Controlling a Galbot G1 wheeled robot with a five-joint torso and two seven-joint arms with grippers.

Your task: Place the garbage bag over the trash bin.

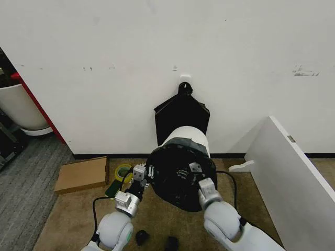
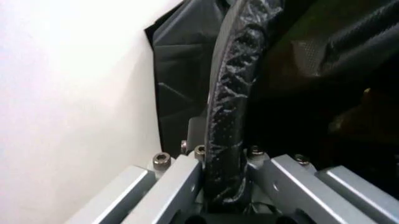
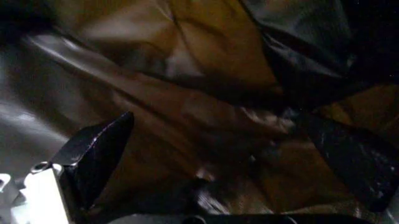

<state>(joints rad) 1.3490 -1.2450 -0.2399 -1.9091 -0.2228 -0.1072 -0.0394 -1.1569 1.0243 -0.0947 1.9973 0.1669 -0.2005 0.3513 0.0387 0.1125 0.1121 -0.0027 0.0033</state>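
Left tool clamped on garbage bag rim; bag hides trash bin mouth; right tool apart inside.

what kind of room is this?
Probably an office or lab corner: scuffed white wall, brown carpet floor, flat brown cardboard box, leaning white board beside the round white trash bin.

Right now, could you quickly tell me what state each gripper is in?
Left gripper: shut on the garbage bag, pinching its edge at the trash bin rim.
Right gripper: inside the bag; open.
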